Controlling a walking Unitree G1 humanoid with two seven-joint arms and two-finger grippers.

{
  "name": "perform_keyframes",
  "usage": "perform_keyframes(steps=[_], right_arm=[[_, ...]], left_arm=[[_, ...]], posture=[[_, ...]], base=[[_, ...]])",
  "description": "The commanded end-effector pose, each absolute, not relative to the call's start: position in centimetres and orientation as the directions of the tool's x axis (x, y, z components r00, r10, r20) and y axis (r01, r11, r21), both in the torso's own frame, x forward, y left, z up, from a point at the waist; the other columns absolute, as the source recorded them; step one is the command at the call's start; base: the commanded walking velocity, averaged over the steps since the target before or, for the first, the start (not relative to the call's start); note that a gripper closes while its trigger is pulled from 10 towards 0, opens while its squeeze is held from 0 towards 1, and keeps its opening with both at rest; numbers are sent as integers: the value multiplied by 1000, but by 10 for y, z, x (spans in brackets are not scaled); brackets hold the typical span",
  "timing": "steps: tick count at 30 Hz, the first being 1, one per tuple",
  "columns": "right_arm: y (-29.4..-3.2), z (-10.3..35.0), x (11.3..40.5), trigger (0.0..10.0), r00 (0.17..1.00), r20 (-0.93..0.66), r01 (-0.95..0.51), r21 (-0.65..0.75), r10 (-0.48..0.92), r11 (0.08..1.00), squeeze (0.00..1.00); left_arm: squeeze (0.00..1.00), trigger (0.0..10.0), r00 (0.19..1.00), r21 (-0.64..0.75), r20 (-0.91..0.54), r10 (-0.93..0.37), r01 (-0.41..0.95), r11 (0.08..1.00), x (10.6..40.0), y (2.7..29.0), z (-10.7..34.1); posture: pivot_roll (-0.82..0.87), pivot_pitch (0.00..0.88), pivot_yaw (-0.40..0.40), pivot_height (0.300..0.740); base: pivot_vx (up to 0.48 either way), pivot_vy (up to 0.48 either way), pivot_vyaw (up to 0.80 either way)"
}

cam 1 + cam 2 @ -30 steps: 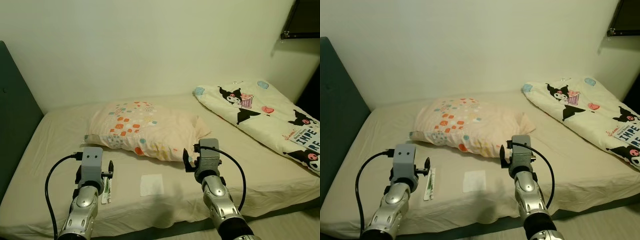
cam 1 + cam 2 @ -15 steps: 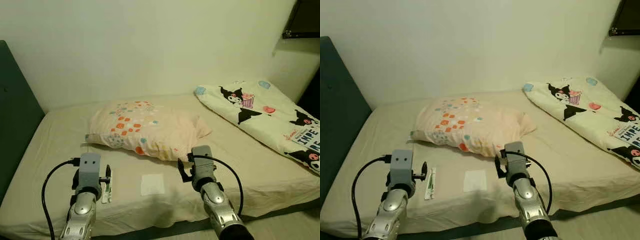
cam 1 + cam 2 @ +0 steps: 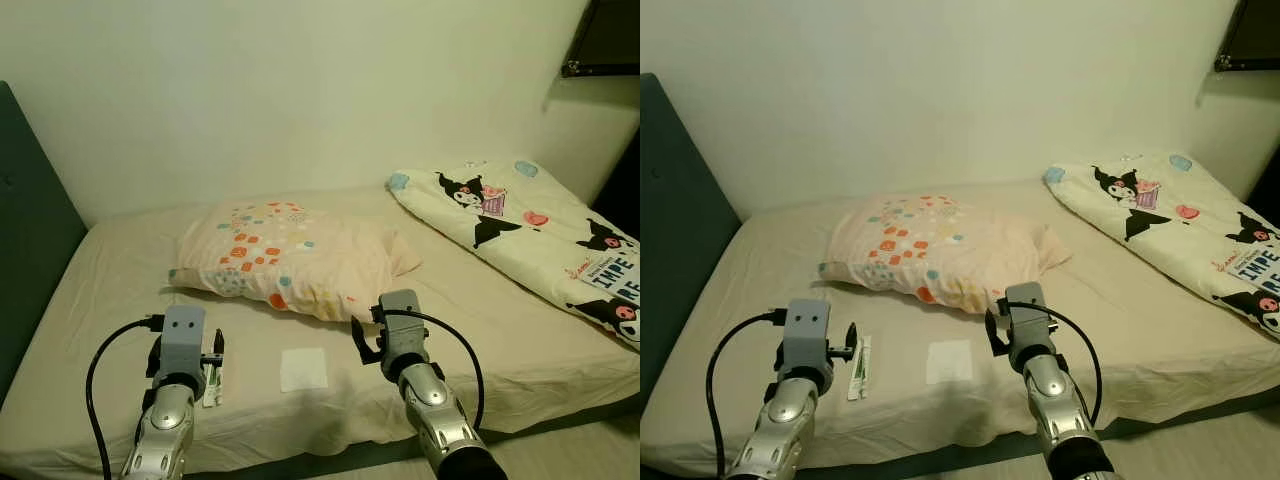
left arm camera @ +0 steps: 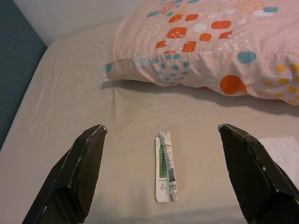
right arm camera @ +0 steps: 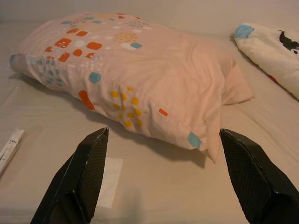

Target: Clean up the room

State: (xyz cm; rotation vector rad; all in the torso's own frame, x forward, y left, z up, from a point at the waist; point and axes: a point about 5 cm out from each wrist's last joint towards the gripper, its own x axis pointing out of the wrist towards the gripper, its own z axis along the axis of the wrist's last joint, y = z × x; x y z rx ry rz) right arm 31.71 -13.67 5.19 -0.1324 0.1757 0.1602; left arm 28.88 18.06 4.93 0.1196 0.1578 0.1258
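Robot at the front edge of a beige-sheeted bed (image 3: pixel 90 290), both arms raised. A thin white paper sachet with green print (image 4: pixel 165 166) lies near the front edge, toward the left corner, w/ a flat square white tissue (image 3: pixel 303 369) just beside it. The left gripper (image 4: pixel 161 182) hovers over the sachet, jaws spread wide, holding nothing; the right gripper (image 5: pixel 159 177) is equally wide and empty, facing the pink dotted pillow (image 5: pixel 126 70). Sachet looks light, flimsy, flat on soft sheet (prob. best pinched across its narrow middle). Left wrist view shows its print clearly; head views add the cartoon-print quilt (image 3: pixel 530 230) at the right edge.
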Motion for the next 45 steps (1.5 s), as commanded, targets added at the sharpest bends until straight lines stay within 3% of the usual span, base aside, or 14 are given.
perform_keyframes(steps=[1, 12, 27, 45], right_arm=[[-133, 52, 316, 10000, 970, -185, -182, -105, 160, 978, 0], [-133, 55, 317, 10000, 973, -165, -181, -106, 162, 978, 0], [-139, 63, 323, 10000, 979, -141, -157, -76, 145, 985, 0], [-144, 73, 335, 10000, 982, -139, -136, -48, 128, 990, 0]], left_arm=[[0, 10000, 982, 136, -143, 125, -105, 985, 289, 182, 51], [0, 10000, 989, 161, -143, 24, -1, 987, 287, 175, 52], [0, 10000, 992, 184, -125, 33, -9, 983, 289, 178, 56], [0, 10000, 992, 209, -117, 35, -9, 978, 297, 178, 63]], posture=[[-43, 33, 25, 735], [-38, 32, 32, 680], [-29, 47, 26, 601], [-14, 79, 21, 591]], base=[[0, 0, 0], [0, 0, 0], [0, 0, 0], [0, 0, 0]])
